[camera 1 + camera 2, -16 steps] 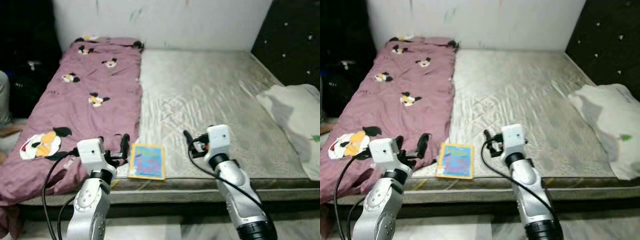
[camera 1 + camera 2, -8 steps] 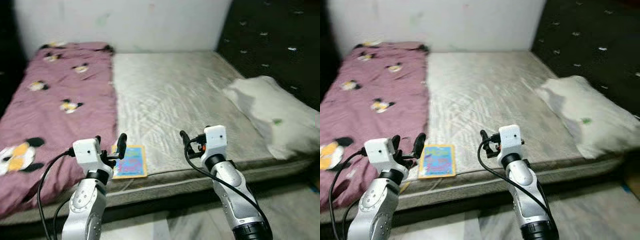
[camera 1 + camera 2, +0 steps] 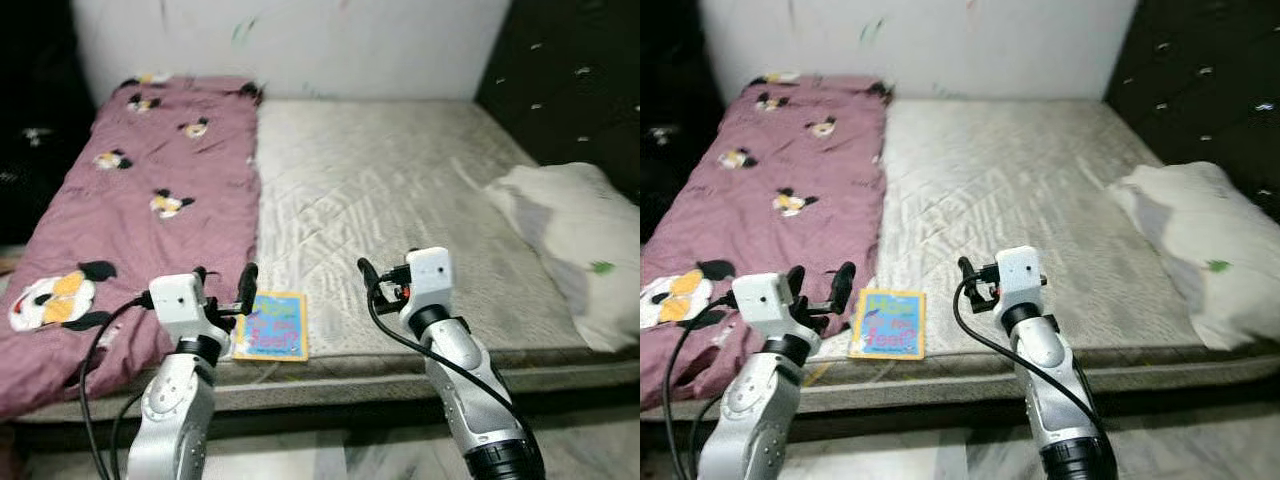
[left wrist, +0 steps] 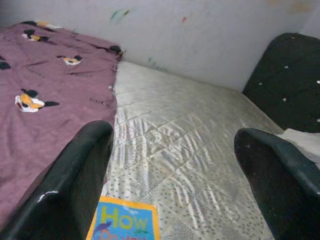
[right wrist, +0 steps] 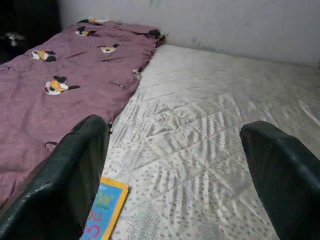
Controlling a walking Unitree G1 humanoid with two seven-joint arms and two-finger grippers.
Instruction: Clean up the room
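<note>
A blue and yellow children's book (image 3: 272, 326) lies flat at the front edge of the grey mattress (image 3: 400, 190), just beside the purple cartoon-print blanket (image 3: 150, 190). My left gripper (image 3: 225, 283) hovers open just left of the book, at the blanket's edge, with nothing between its fingers. My right gripper (image 5: 175, 180) is open too, held over the mattress's front edge to the right of the book. The book's top (image 4: 125, 225) shows low in the left wrist view, and its corner (image 5: 105, 215) in the right wrist view.
A white pillow (image 3: 575, 245) lies at the bed's right edge against a dark padded wall (image 3: 570, 80). A pale wall (image 3: 300, 40) stands behind the bed. Dark clutter (image 3: 30, 140) sits left of it. Tiled floor (image 3: 330, 460) runs below the front edge.
The head view has swung back to the left since half a second ago, so the whole scene has shifted. Both arms have moved with it, and the book lies where it was.
</note>
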